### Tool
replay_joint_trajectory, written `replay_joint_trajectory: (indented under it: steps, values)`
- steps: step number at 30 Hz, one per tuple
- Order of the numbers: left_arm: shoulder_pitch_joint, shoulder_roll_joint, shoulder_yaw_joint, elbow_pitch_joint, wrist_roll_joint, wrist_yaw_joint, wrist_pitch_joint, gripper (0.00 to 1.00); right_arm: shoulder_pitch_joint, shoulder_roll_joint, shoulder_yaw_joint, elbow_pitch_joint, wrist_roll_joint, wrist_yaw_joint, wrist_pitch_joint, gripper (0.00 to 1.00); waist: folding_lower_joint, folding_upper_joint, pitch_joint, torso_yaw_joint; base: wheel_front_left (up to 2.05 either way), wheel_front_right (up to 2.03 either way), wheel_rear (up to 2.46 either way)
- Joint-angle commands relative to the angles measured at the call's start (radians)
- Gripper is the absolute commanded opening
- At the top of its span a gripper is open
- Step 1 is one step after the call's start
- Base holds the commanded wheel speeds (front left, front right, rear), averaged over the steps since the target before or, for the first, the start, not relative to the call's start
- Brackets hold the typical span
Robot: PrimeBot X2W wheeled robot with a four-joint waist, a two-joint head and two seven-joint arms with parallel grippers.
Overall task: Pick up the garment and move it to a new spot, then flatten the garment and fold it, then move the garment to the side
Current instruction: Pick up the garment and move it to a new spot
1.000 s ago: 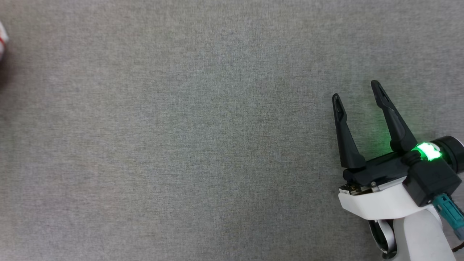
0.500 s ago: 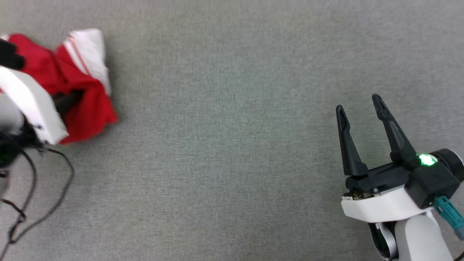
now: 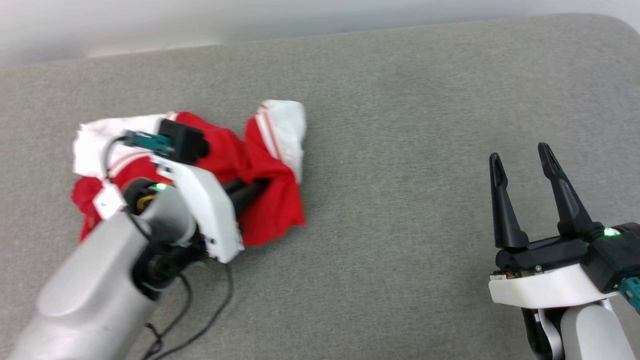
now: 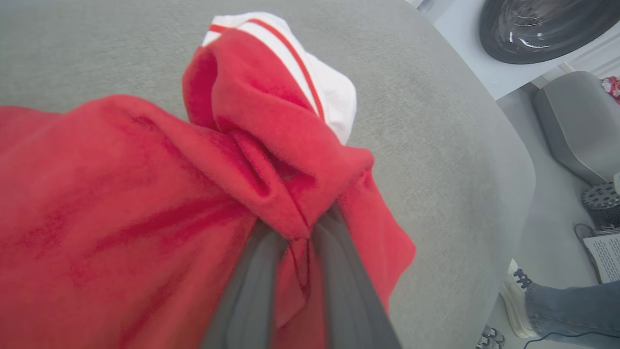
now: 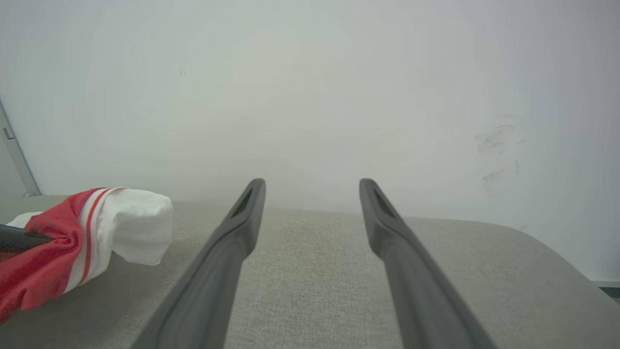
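My left gripper [image 4: 300, 227] is clamped on the garment [image 3: 275, 212] and the right gripper [image 3: 519, 153] is spread and empty, so I'd lift high so nothing drags.

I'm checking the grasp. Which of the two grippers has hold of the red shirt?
The left gripper: it is pinched shut on a fold of the garment. The right gripper stands open and apart from it, over the grey surface.

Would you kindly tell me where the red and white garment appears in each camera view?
Head view: garment left of centre, bunched on the grey surface.
Left wrist view: garment across left and centre, pinched by the left end effector.
Right wrist view: garment at the lower left edge.
Shared landmark: the striped white sleeve.
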Motion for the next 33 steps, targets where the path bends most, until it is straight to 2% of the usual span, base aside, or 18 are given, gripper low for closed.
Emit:
replay_joint_trajectory:
  steps: [1,4,5,6,14,15,16,17,21,26,30,33]
  values:
    - [0.012,-0.036,-0.019,0.0,0.016,0.012,-0.015,0.0,0.006,0.002,-0.004,-0.004,0.004,0.0,-0.002,1.0,0.0002,0.0,-0.012,-0.023,0.0,0.0,0.0]
    - [0.016,-0.122,-0.058,0.024,0.029,0.024,-0.037,0.0,0.002,0.001,-0.008,-0.006,0.009,0.0,-0.002,1.0,0.0002,0.0,-0.009,-0.05,0.0,0.0,0.0]
    - [-0.016,-0.196,-0.099,0.062,0.067,0.035,-0.062,0.0,-0.008,0.002,-0.011,-0.011,0.017,0.0,-0.002,1.0,0.0002,0.0,0.004,-0.078,0.0,0.0,0.0]
    - [-0.016,-0.196,-0.099,0.062,0.067,0.035,-0.062,0.0,-0.008,0.002,-0.011,-0.011,0.017,0.0,-0.002,1.0,0.0002,0.0,0.004,-0.078,0.0,0.0,0.0]
    - [-0.12,-0.385,-0.17,0.215,0.145,0.04,-0.136,0.0,-0.018,0.002,0.001,-0.014,0.036,0.0,-0.002,1.0,0.0002,0.0,0.039,-0.147,0.0,0.0,0.0]
    - [-0.13,-0.404,-0.177,0.235,0.153,0.035,-0.148,0.09,-0.018,0.002,0.003,-0.013,0.039,0.0,-0.002,1.0,0.0002,0.0,0.04,-0.153,0.0,0.0,0.0]
    - [-0.14,-0.419,-0.185,0.254,0.164,0.032,-0.162,0.72,-0.018,0.001,0.003,-0.013,0.039,0.0,-0.002,1.0,0.0002,0.0,0.04,-0.157,0.0,0.0,0.0]
    - [-0.147,-0.431,-0.19,0.273,0.17,0.03,-0.174,1.0,-0.017,0.002,0.004,-0.012,0.039,0.0,-0.002,1.0,0.0002,0.0,0.04,-0.159,0.0,0.0,0.0]
    - [-0.168,-0.454,-0.187,0.332,0.19,0.016,-0.249,1.0,-0.012,0.002,-0.001,-0.009,0.039,0.0,-0.002,1.0,0.0002,0.0,0.032,-0.16,0.0,0.0,0.0]
    - [-0.174,-0.428,-0.153,0.368,0.212,0.004,-0.378,1.0,0.005,0.001,-0.015,-0.003,0.029,0.0,-0.002,1.0,0.0002,0.0,-0.008,-0.126,0.0,0.0,0.0]
    - [-0.185,-0.358,-0.126,0.354,0.276,0.002,-0.529,1.0,0.02,0.002,-0.023,0.002,0.018,0.0,-0.002,1.0,0.0002,0.0,-0.054,-0.083,0.0,0.0,0.0]
    - [-0.177,-0.282,-0.112,0.348,0.36,0.045,-0.621,1.0,0.033,0.002,-0.031,0.005,0.005,0.0,-0.002,1.0,0.0002,0.0,-0.087,-0.048,0.0,0.0,0.0]
